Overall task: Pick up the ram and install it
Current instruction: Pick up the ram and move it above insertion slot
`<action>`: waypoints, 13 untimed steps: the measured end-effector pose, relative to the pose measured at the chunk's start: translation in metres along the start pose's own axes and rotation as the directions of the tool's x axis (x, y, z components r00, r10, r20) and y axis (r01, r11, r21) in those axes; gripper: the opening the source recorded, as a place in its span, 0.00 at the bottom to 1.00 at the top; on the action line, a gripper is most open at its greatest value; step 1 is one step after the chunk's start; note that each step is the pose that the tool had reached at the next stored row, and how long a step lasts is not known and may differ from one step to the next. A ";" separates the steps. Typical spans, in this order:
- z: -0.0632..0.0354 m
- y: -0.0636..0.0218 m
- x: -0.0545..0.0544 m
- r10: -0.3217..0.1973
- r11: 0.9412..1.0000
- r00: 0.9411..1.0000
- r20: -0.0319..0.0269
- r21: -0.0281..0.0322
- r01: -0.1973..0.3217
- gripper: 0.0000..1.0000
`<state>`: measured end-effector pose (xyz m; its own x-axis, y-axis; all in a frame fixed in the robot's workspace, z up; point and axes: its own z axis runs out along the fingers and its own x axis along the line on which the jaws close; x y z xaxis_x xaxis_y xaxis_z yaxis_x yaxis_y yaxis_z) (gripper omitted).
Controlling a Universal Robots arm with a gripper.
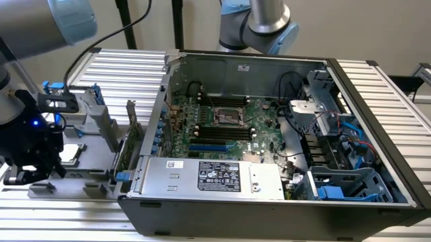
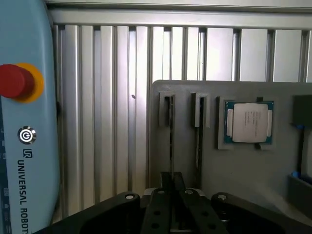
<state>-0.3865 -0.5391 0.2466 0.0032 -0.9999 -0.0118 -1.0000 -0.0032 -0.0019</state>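
Note:
My gripper (image 1: 23, 176) hangs low at the exterior view's left, over the near-left end of a grey parts fixture (image 1: 94, 126) beside the open computer case (image 1: 269, 212). In the wrist view its two black fingertips (image 2: 165, 181) stand pressed close together, in line with one of two narrow slotted holders (image 2: 167, 109) on the fixture (image 2: 185, 146). A thin dark line runs down each holder. I cannot make out the ram as a green stick, or whether anything sits between the fingers. The black memory slots (image 1: 222, 133) lie on the motherboard inside the case.
A processor chip (image 2: 248, 122) lies in a pocket of the fixture. An upright green card (image 1: 132, 126) stands between fixture and case. A silver power supply (image 1: 215, 176) fills the case's near side, with drive cages and cables at its right. A second arm's base (image 1: 263, 25) rises behind. The table is ribbed aluminium.

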 end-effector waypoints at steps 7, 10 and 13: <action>-0.0320 -0.0035 -0.002 0.000 1.000 1.000 0.000 0.000 0.000 0.14; -0.0455 -0.0082 -0.004 0.000 1.000 1.000 0.000 0.000 0.000 0.14; -0.0589 -0.0156 -0.005 0.000 1.000 1.000 0.000 0.000 0.000 0.14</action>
<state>-0.3710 -0.5344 0.3056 0.0033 -0.9999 -0.0119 -1.0000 -0.0033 -0.0017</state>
